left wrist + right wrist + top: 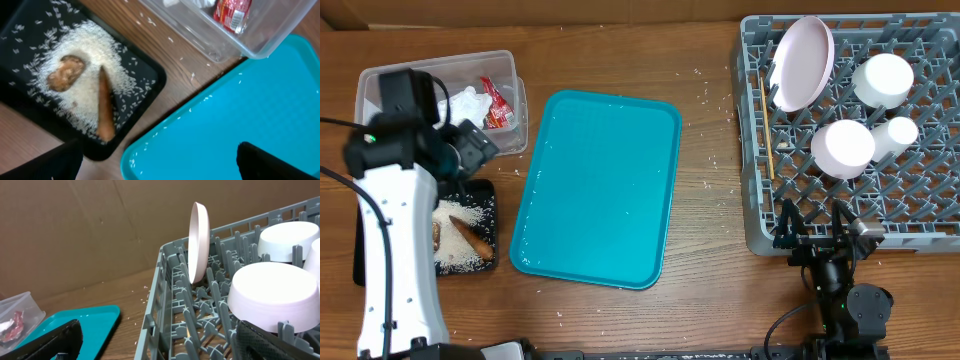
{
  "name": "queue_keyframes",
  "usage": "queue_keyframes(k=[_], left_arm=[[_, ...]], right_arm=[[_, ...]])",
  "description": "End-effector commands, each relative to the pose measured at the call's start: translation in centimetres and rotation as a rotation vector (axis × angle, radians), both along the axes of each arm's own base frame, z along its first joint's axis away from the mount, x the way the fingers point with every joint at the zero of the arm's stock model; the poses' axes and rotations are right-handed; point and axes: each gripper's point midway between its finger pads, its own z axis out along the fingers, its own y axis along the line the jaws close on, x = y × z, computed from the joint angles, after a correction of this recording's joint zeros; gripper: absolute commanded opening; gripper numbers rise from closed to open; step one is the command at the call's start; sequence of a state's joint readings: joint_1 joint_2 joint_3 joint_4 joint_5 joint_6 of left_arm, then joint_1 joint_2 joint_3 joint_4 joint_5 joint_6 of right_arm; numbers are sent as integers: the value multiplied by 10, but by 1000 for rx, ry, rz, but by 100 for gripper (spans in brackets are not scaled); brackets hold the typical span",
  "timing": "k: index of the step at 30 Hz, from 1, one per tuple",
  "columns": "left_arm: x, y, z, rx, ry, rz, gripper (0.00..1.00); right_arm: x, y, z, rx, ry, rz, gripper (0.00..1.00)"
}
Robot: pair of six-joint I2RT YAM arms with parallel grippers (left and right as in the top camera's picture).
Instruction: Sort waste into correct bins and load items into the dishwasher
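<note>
Wooden stick lies in rack along its left wall, long axis near-to-far, tips toward the near and far walls. Left end effector wide open, empty, over black tray corner; right end effector same, at rack's near wall. Risk: right one bumps rack, thin stick slips through lattice

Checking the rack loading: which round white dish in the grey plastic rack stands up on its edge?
The large round white plate in the grey rack's far-left corner; the other dishes sit low among pegs.
</note>
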State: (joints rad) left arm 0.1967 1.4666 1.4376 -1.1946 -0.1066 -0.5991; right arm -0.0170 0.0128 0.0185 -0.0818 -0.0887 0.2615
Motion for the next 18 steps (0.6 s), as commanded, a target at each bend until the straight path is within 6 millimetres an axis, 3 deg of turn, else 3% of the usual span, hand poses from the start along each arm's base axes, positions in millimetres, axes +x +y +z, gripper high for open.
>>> queue_keyframes(k=[1,8,11,18], left_arm=[[-9,-15,-18,33,-63,-143,100],[-3,-66,-48,38,-452,-545,100],[-9,-73,-58,124,-584,-641,100],[-31,-77,-79,234,-777,-649,100]], right_arm=[[0,0,-2,-1,-5,-3,100],[0,0,-2,-1,-5,-3,100],[0,0,-2,-1,-5,-3,100],[0,0,-2,-1,-5,-3,100]])
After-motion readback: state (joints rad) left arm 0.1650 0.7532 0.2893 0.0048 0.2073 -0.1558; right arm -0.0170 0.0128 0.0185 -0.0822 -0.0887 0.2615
